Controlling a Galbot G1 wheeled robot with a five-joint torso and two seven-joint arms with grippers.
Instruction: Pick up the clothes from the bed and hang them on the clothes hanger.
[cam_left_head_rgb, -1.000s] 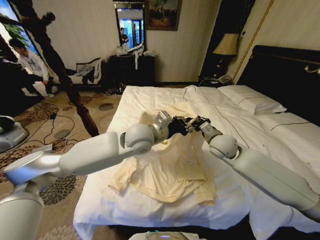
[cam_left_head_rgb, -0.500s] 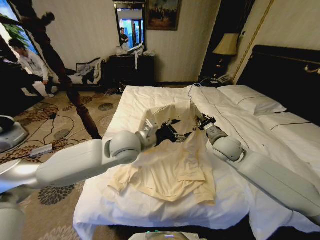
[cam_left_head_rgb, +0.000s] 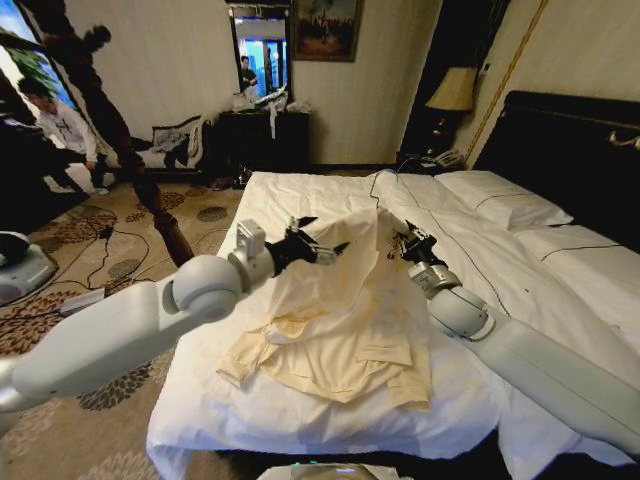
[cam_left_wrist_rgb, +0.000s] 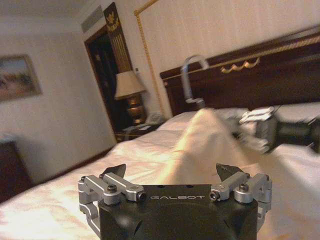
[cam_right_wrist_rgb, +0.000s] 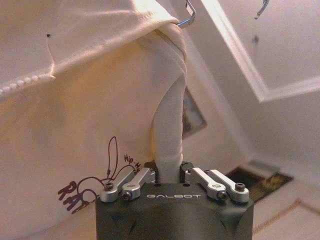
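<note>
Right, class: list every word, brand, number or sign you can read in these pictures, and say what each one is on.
"GALBOT": on the black body of the left gripper.
"GALBOT": on the black body of the right gripper.
Dark red handwriting on the clothes: scrawled, not readable for certain.

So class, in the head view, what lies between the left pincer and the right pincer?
The raised cream top, draped over the hanger with its wire hook above, spans the gap between the open left pincer and the right pincer clamping it.
</note>
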